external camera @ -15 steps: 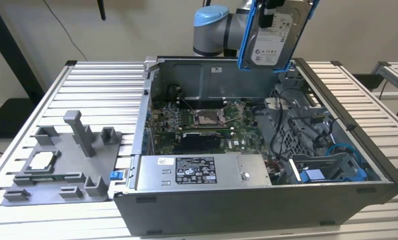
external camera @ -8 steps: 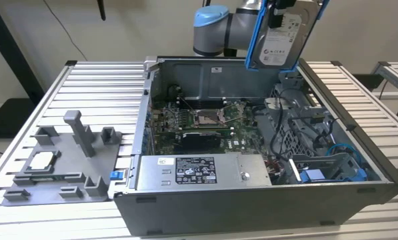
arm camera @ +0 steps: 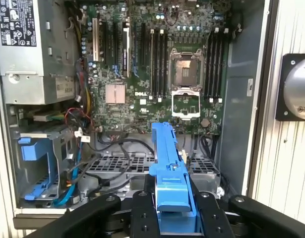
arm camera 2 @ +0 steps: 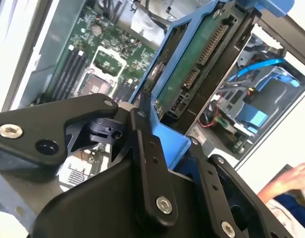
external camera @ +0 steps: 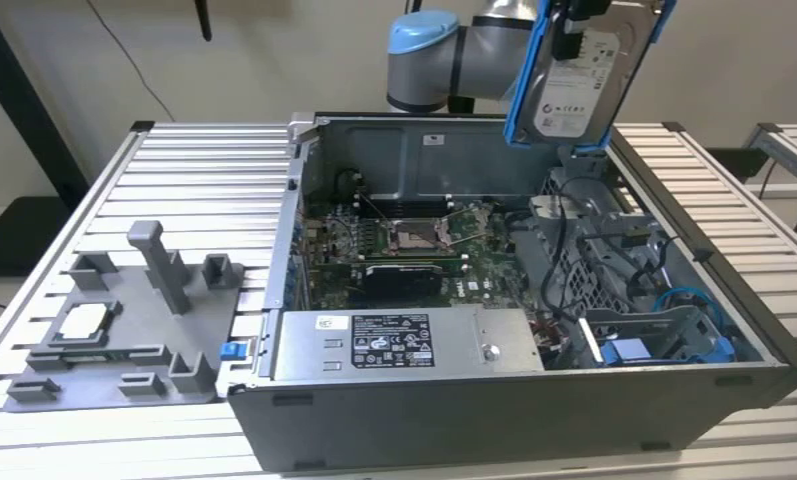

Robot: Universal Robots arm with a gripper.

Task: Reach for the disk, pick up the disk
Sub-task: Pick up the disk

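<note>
The gripper (arm camera: 172,210) has its black fingers (arm camera 2: 148,163) closed on the blue bracket of the disk (external camera: 588,75), holding it edge-on; in the exterior view the disk hangs lifted clear above the far edge of the open computer case (external camera: 505,420); beneath lie the motherboard (arm camera: 157,64), the grey power supply (external camera: 405,345) and the blue drive bay (arm camera: 38,163).

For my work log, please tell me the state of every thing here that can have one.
Silver-grey hard drive in blue plastic bracket: lifted above the case, held upright.
Black gripper: shut on the disk's bracket.
Grey metal computer case: lying on its side, open.
Processor socket on the green motherboard: empty.
Blue drive bay: empty.
</note>
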